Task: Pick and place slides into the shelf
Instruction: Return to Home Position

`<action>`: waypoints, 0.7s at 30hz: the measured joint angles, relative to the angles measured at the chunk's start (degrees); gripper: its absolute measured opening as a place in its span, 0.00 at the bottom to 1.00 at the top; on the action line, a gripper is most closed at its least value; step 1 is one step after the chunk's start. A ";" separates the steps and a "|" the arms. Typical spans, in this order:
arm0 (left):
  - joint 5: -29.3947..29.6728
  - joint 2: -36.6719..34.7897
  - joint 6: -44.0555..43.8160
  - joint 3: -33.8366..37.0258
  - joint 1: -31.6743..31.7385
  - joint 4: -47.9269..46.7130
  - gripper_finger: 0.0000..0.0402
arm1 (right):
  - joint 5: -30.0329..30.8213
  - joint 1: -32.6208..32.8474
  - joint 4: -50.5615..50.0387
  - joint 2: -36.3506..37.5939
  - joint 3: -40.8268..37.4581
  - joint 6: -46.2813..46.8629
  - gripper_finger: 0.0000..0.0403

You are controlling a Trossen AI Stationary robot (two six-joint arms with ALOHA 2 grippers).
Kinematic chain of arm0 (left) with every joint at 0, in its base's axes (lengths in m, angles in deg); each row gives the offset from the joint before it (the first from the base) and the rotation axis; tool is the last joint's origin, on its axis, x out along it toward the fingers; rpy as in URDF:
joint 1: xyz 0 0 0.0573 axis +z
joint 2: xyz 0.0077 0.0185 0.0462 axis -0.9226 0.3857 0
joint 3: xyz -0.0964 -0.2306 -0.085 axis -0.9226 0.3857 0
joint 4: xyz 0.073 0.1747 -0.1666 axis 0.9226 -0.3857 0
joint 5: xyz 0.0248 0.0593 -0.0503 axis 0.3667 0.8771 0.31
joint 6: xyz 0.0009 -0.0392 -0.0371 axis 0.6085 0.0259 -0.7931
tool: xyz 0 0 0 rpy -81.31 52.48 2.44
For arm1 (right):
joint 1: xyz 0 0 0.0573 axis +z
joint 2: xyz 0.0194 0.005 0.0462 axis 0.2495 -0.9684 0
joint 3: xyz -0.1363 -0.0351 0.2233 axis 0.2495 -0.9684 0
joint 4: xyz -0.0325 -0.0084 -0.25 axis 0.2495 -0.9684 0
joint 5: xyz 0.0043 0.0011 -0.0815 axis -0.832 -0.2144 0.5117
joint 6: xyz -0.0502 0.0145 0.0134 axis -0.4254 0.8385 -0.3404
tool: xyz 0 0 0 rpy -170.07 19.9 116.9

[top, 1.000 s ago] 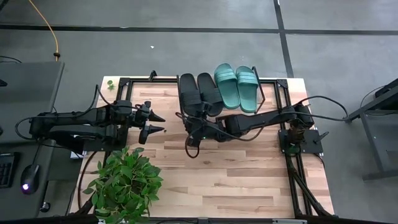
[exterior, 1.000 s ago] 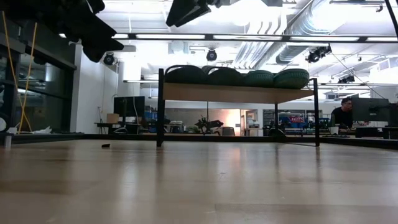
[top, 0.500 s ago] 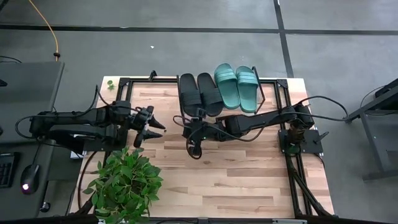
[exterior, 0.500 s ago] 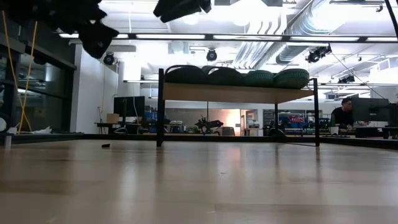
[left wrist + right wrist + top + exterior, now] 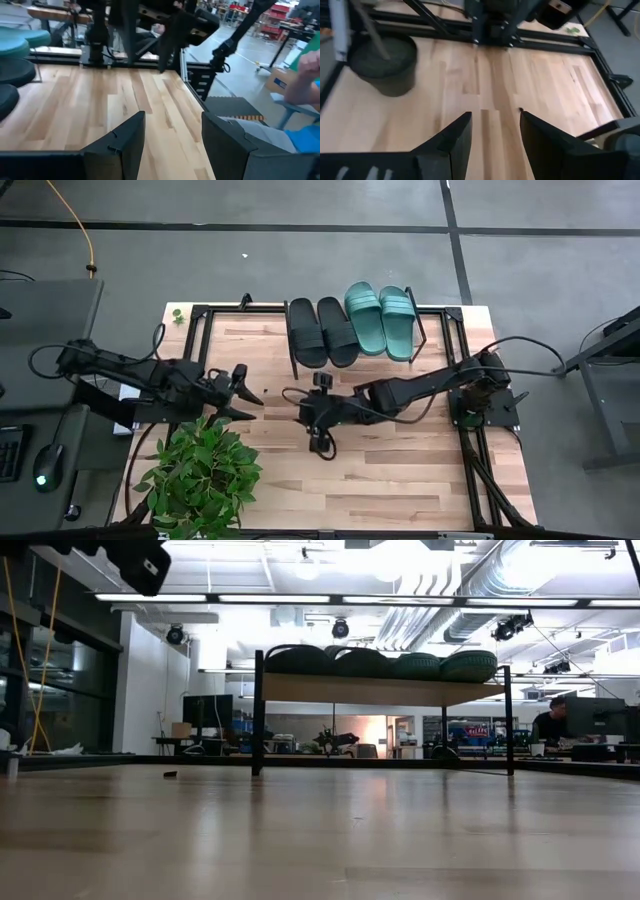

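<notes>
The four slides (image 5: 338,332) sat in a row on the shelf (image 5: 380,690), the black pair beside the teal pair. The left gripper (image 5: 248,402) hung just beside the plant (image 5: 200,475), jaws spread and empty. The right gripper (image 5: 322,445) hung over the middle of the tabletop (image 5: 400,470), jaws likewise spread. A careless swing could snag leaves or knock the shelf's legs, shaking the slides loose.

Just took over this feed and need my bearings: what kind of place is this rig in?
Probably an open lab or workshop hall: exposed ceiling ducts, office monitors, a person seated in the background, and a grey concrete floor.
</notes>
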 joint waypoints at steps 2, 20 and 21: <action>1.82 0.00 -0.10 0.00 -1.45 0.62 0.44 | -0.99 0.81 -0.05 0.85 0.00 0.18 0.39; 2.82 0.00 -1.63 0.00 -3.55 1.15 0.44 | 4.65 8.22 -5.89 9.78 0.02 0.95 0.39; 2.84 0.00 -1.61 0.00 -3.51 1.17 0.44 | 5.37 8.26 -6.61 9.74 0.02 0.87 0.39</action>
